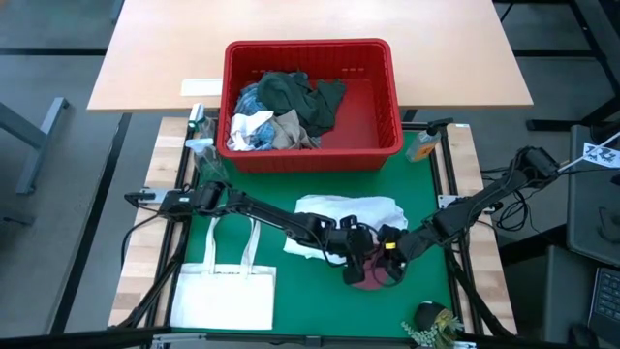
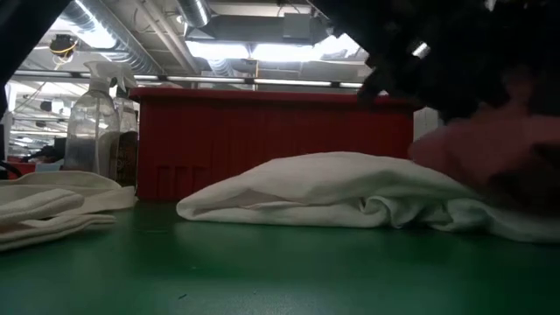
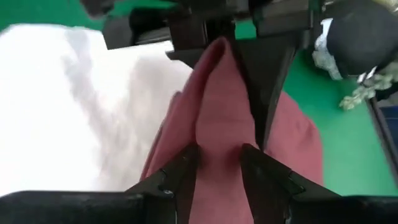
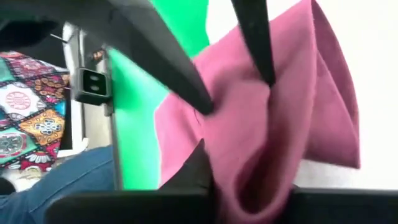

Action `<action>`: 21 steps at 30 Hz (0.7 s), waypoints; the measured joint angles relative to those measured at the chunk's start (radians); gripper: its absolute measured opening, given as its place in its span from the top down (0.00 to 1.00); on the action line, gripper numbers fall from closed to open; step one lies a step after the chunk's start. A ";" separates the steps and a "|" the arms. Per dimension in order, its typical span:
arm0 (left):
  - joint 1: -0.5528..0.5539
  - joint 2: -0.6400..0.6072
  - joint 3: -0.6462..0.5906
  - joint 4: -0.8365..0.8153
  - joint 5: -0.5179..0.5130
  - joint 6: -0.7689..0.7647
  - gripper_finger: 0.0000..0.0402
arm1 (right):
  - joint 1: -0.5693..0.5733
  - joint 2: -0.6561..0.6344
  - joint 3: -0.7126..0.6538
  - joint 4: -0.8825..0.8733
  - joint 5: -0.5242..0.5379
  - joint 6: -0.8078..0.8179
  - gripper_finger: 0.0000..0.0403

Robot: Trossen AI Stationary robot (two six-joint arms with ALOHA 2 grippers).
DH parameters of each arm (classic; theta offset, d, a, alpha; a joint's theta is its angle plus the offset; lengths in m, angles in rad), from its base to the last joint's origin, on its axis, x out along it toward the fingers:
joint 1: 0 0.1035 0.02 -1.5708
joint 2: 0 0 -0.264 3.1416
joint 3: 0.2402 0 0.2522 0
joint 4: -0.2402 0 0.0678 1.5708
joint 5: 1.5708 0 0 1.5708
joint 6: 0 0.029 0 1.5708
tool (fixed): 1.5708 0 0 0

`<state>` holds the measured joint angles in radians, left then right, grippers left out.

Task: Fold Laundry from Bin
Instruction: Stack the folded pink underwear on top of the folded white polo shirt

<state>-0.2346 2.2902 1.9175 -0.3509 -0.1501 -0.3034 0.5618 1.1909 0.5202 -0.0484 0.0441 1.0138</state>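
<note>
Near the front edge of the green mat point(image 1: 242, 208), the left gripper point(image 3: 219, 163) is part open around a soft maroon cloth point(image 3: 217, 124) that the right gripper pinches beside a crumpled white garment point(image 1: 344, 215), the slotted red plastic bin point(image 1: 378, 107) behind holding more laundry.

Bright overhead light, blurred wrist views.

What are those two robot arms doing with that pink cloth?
Both are handling one maroon cloth on the green mat, beside a white garment. The left gripper has its jaws part open around a fold of it, and the right gripper has closed on it from the other side. More laundry waits in the red bin.
</note>
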 joint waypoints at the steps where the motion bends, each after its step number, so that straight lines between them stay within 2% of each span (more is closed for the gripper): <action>1: -0.001 -0.009 0.000 -0.002 -0.001 0.000 0.70 | 0.001 -0.007 0.008 0.001 0.000 -0.002 0.96; 8: -0.005 -0.087 0.000 -0.059 -0.025 0.003 0.70 | 0.001 -0.064 0.069 -0.007 0.065 -0.085 0.98; 13: -0.003 -0.138 0.000 -0.097 -0.081 0.041 0.70 | 0.000 -0.102 0.084 -0.009 0.148 -0.102 0.97; 18: 0.001 -0.177 0.000 -0.120 -0.158 0.078 0.70 | -0.005 -0.144 0.085 -0.090 0.254 -0.103 0.98; 21: 0.010 -0.179 0.000 -0.135 -0.176 0.078 0.70 | -0.032 -0.157 0.085 -0.139 0.260 -0.084 0.97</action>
<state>-0.2251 2.1117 1.9175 -0.4858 -0.3265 -0.2251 0.5297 1.0334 0.6052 -0.1871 0.3038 0.9299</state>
